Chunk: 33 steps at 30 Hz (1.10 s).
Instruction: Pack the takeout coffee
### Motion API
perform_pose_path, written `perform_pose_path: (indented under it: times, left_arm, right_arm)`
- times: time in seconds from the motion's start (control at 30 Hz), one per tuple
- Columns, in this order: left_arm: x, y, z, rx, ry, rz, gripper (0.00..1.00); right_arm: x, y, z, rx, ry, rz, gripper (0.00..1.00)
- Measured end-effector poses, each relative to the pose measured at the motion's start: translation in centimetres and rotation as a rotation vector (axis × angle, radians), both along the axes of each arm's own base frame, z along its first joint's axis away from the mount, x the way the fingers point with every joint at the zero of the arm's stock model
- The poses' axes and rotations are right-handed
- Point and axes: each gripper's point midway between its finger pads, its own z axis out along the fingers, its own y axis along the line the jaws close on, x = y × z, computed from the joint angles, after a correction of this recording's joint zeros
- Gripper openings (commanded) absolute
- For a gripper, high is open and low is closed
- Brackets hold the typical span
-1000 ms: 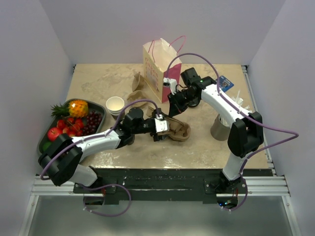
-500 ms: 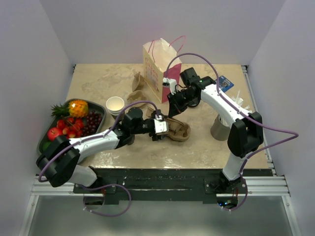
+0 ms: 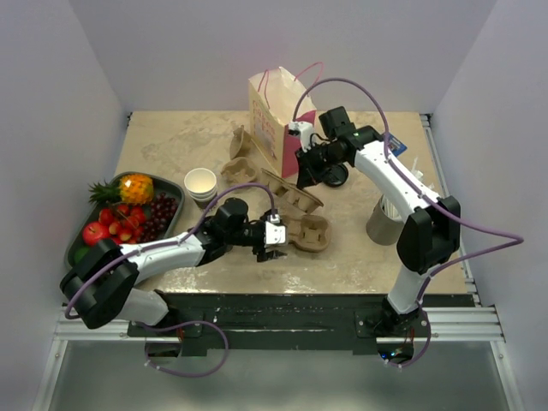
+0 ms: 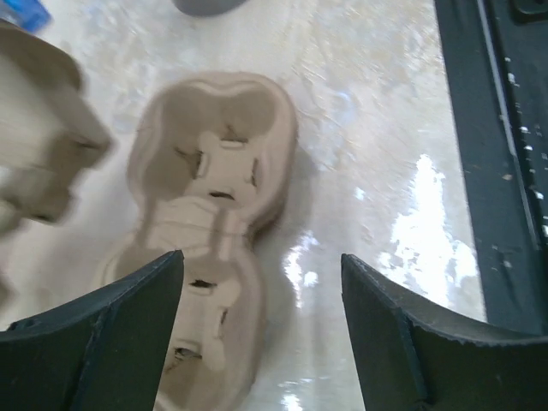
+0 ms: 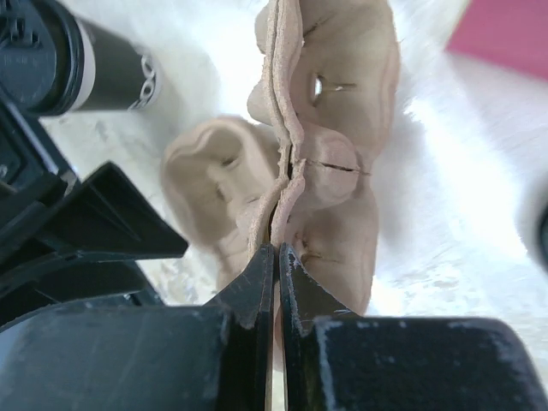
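Right end effector [image 5: 276, 253]: clenched on pulp cup carrier [image 5: 342, 103] rim; peel upward slowly. Left end effector [image 4: 261, 265]: released; second carrier [image 4: 214, 163] beneath it, best pinned first.

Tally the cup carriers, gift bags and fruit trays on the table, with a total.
Cup carriers: 3
Gift bags: 1
Fruit trays: 1
Total: 5

Overhead and close wrist views share the carrier [image 3: 291, 195].
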Motion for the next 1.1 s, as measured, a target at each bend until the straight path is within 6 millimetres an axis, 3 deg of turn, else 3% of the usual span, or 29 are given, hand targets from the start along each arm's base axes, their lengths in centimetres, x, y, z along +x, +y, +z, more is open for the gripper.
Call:
perform_pose_path:
  times: [0.1,0.2,0.4,0.53,0.73,0.87,1.1]
  left_arm:
    - [-1.0,0.5,-1.3,0.026,0.058,-0.011,0.81]
    - [-1.0,0.6,-0.8,0.016,0.069,0.008,0.9]
    - [1.2,0.1,5.8,-0.119,-0.077,0.086,0.94]
    - [2.7,-0.6,9.0,-0.182,-0.166,0.11,0.95]
    - [3.4,-0.9,8.0,-0.156,-0.187,0.111,0.95]
    - [3.7,-1.0,6.7,-0.124,-0.184,0.106,0.95]
    - [4.0,-1.3,6.2,-0.115,-0.188,0.102,0.94]
  right_arm:
    - [1.2,-0.1,1.1,0.004,-0.058,-0.006,0.0]
    - [1.5,0.0,1.4,0.004,-0.08,0.004,0.0]
    - [0.4,0.6,0.9,-0.004,-0.071,0.046,0.0]
    - [-1.0,0.9,0.5,-0.017,-0.056,0.08,0.0]
    - [-2.9,0.9,1.4,-0.016,-0.07,0.113,0.0]
    - [-3.2,1.0,1.9,-0.012,-0.083,0.121,0.0]
    - [-3.4,0.9,1.8,-0.021,-0.08,0.126,0.0]
